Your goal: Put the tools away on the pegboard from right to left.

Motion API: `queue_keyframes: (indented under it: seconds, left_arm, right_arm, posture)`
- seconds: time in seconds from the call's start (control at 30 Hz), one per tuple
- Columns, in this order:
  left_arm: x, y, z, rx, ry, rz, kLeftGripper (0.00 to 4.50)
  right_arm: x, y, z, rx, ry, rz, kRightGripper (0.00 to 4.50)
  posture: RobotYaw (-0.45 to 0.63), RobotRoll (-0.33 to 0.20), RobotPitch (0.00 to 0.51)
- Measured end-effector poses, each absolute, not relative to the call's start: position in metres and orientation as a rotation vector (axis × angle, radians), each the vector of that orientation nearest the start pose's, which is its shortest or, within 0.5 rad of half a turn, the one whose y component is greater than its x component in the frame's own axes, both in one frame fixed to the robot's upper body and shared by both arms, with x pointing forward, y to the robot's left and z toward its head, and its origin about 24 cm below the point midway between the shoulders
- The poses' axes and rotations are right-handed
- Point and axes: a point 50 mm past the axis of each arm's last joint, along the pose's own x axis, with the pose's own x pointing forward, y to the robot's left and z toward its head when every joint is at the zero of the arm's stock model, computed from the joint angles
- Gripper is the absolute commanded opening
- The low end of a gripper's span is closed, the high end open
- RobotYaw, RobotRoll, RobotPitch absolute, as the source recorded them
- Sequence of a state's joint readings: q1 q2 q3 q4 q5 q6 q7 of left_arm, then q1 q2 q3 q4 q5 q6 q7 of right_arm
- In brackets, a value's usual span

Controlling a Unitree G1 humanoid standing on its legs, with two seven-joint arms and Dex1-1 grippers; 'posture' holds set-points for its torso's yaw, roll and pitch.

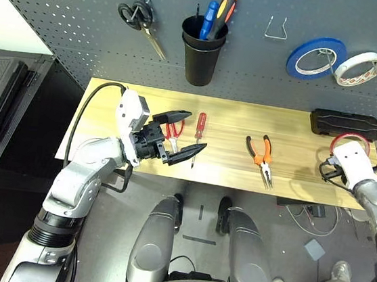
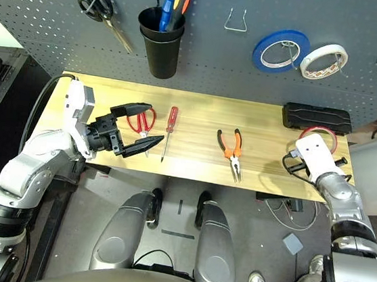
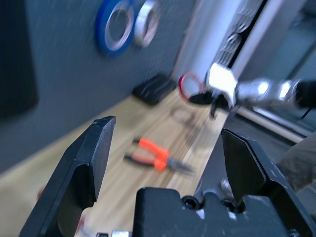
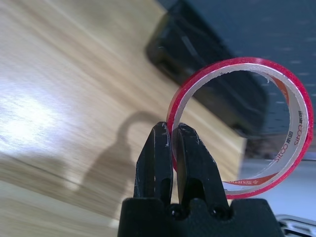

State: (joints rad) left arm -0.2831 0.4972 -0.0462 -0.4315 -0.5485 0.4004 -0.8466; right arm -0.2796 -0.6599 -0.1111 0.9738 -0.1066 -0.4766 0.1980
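Red tape ring is pinched between the right fingers, up off the table. Left fingers are spread wide, nothing between them.

Red tape ring stood upright, its rim pinched in the closed right pincer, raised over the surface's right end. Pliers, orange-and-black handles toward the pegboard, lay flat right of centre. Screwdriver lay left of them; red scissors just beside it.

Blue tape roll, white tape roll, black case
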Motion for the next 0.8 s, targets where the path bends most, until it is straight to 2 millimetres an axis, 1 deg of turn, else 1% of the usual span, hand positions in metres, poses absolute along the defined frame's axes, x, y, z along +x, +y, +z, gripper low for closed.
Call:
queue_keyframes:
  seconds: [0.13, 0.27, 0.37, 0.6, 0.67, 0.8]
  left_arm:
    - [0.245, 0.125, 0.195, 0.153, -0.272, -1.198, 4.50]
    - [0.246, 0.119, 0.210, 0.170, -0.336, -1.194, 4.50]
    - [0.245, 0.116, 0.217, 0.179, -0.372, -1.194, 4.50]
    - [0.246, 0.114, 0.223, 0.202, -0.401, -1.177, 4.50]
    - [0.248, 0.113, 0.224, 0.237, -0.402, -1.168, 4.50]
    - [0.257, 0.114, 0.220, 0.284, -0.372, -1.134, 4.50]
  right_arm:
    - [0.242, -0.356, 0.020, -0.667, 0.228, -0.104, 0.04]
    - [0.234, -0.366, 0.025, -0.690, 0.201, -0.166, 0.04]
    - [0.230, -0.377, 0.037, -0.712, 0.149, -0.219, 0.04]
    - [0.226, -0.395, 0.070, -0.745, 0.019, -0.295, 0.04]
    - [0.228, -0.396, 0.077, -0.743, -0.015, -0.298, 0.04]
    - [0.243, -0.395, 0.097, -0.724, -0.088, -0.275, 0.04]
  posture:
    - [0.21, 0.000, 0.225]
    - [0.20, 0.000, 0.224]
    - [0.19, 0.000, 0.223]
    - [0.16, 0.000, 0.221]
    - [0.15, 0.000, 0.220]
    - [0.14, 0.000, 0.220]
